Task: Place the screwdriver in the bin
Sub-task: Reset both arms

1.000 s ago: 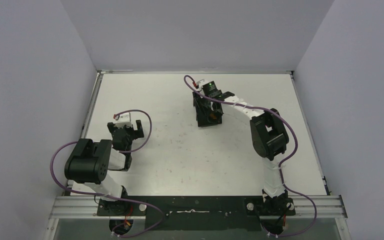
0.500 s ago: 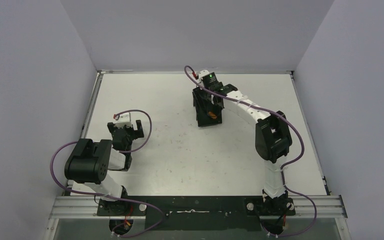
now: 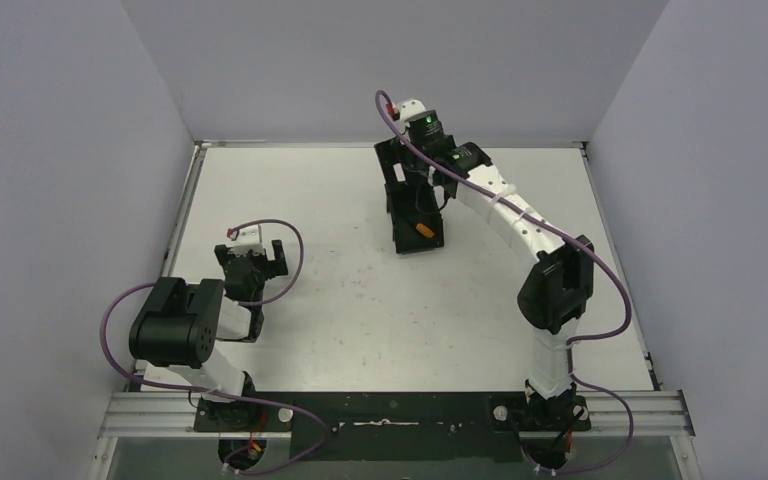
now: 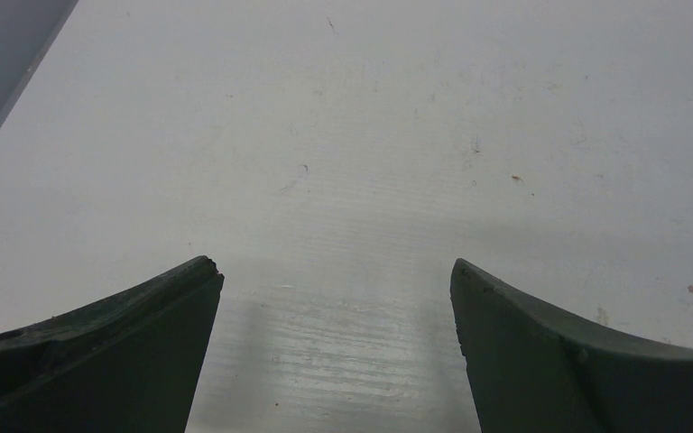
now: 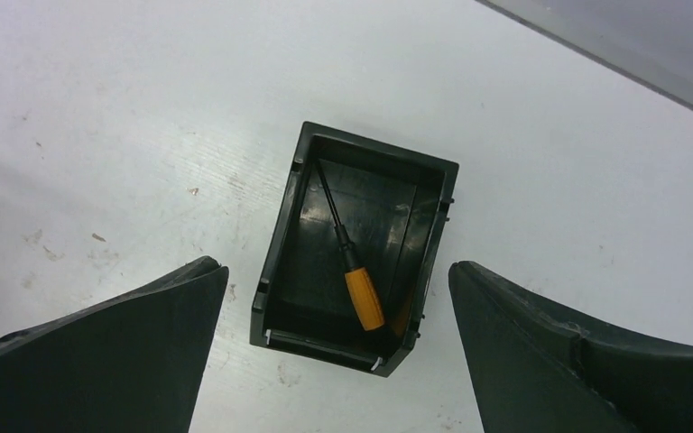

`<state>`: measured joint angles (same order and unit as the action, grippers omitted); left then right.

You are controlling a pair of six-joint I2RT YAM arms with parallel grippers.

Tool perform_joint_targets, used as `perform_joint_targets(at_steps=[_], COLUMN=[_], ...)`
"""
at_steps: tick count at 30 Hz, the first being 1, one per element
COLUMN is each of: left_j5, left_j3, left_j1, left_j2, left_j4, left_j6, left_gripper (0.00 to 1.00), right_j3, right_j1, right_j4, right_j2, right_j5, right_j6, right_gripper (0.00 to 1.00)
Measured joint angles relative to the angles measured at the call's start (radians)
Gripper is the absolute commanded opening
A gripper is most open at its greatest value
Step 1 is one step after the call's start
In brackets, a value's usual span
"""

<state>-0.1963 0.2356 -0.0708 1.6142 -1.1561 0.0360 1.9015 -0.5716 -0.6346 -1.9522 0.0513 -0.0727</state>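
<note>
Small black rectangular open-topped plastic bin (image 5: 273,263) sits on the flat white table (image 3: 340,290), toward the far edge and a bit right of the middle, well apart from the side edges. Tiny screwdriver with orange handle and thin dark shaft (image 5: 362,295) lies flat inside the bin on its floor. In the right wrist view it runs diagonally, with the handle at the bin's lower end and the shaft tip at its upper left inner corner. In the top view the orange handle shows at the bin's near end. Right gripper (image 5: 336,267) hangs above the bin, its two dark fingers (image 5: 135,352) spread wide to either side of it. Nothing is between them and they touch neither bin nor screwdriver. The white-and-black right arm (image 3: 520,225) reaches from the near edge out to the far part of the table, with a purple cable (image 3: 600,280) looping along it. Left gripper (image 4: 336,266) is over bare table near the left edge, well apart from the bin, fingers apart and holding nothing. Only scuffed white surface is below it. The left arm (image 3: 185,330) is folded back close to its base at the near left corner.
</note>
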Motion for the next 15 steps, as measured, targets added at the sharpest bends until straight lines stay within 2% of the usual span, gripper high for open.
perform_joint_targets(at_steps=[8,15], left_j5=[0.0,0.0], left_j3=[0.0,0.0], left_j1=[0.0,0.0], left_j2=[0.0,0.0], left_j4=[0.0,0.0], left_j6=[0.0,0.0], left_gripper=[0.97,0.97], right_j3=[0.197,0.223], right_j1=[0.0,0.0], right_j4=[-0.077,-0.092], right_j2=[0.002,0.018], right_j5=[0.029,0.021], right_j6=[-0.034,-0.033], right_gripper=[1.0,1.0])
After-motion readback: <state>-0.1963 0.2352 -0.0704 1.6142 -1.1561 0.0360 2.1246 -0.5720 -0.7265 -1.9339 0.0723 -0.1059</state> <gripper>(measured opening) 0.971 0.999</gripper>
